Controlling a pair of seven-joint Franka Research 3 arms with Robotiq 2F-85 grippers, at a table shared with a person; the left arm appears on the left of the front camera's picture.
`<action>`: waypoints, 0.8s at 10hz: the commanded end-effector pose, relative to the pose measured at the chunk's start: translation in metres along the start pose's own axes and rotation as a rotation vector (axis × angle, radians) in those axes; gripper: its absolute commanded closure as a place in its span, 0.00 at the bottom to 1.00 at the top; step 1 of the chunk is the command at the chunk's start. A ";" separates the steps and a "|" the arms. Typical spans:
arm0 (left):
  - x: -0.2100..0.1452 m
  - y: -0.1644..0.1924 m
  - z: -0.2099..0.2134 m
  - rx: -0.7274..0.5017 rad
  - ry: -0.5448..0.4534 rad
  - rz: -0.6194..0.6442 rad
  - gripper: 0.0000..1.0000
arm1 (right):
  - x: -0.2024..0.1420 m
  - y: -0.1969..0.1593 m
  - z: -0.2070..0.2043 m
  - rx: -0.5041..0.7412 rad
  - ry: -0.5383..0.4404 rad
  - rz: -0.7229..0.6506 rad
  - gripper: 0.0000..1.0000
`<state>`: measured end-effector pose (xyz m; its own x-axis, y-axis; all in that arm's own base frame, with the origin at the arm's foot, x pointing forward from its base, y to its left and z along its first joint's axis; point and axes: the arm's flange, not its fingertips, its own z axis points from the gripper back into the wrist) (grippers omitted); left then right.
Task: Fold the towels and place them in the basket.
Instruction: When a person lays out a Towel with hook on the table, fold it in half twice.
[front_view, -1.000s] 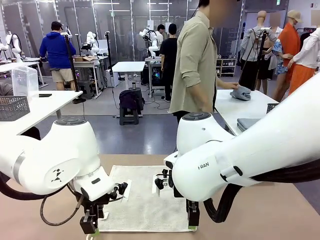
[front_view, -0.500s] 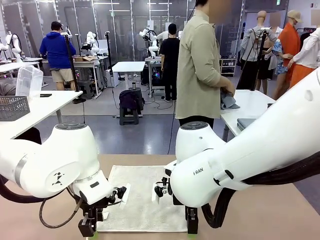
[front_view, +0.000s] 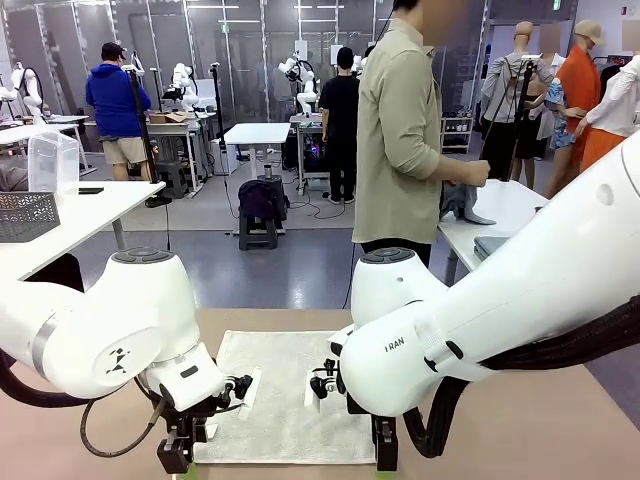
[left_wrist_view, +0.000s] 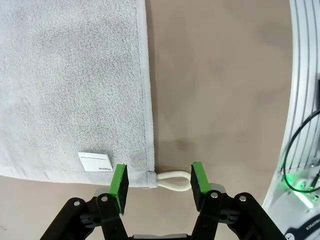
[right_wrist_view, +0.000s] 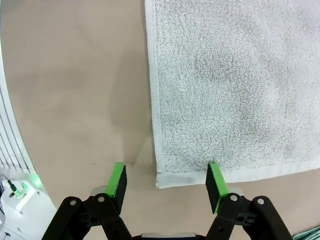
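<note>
Front view: arms cover towel (front_view: 285, 400) near edge; fingertips low at frame bottom, hard to read. Green sliver in right wrist view's bottom corner, too little to identify.

Towel cream, flat on table (front_view: 520, 430).

Left gripper (left_wrist_view: 156, 176): jaws apart, nothing held, straddling a near corner; loop (left_wrist_view: 174, 181) between pads, label (left_wrist_view: 95, 162) just beside.

Right gripper (right_wrist_view: 166, 176): wide, empty, astride other near corner. Contact with cloth: cannot tell.

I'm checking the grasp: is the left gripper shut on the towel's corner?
No, the left gripper stands open, its green pads either side of the towel's corner loop.
</note>
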<state>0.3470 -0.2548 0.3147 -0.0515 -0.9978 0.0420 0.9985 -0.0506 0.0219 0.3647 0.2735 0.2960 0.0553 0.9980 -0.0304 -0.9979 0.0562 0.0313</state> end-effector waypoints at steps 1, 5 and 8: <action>-0.001 0.009 -0.007 0.044 0.011 -0.005 0.35 | 0.001 -0.006 -0.004 0.001 -0.007 0.029 0.20; 0.004 0.020 -0.010 0.049 0.035 -0.007 0.35 | 0.000 -0.005 -0.004 -0.002 -0.011 0.027 0.20; 0.006 0.023 -0.012 0.058 0.037 -0.005 0.35 | -0.001 -0.005 -0.004 -0.006 -0.008 0.023 0.20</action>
<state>0.3648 -0.2587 0.3077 -0.0679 -0.9974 0.0225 0.9967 -0.0668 0.0458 0.3670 0.2731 0.2940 0.0483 0.9984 -0.0300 -0.9982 0.0493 0.0345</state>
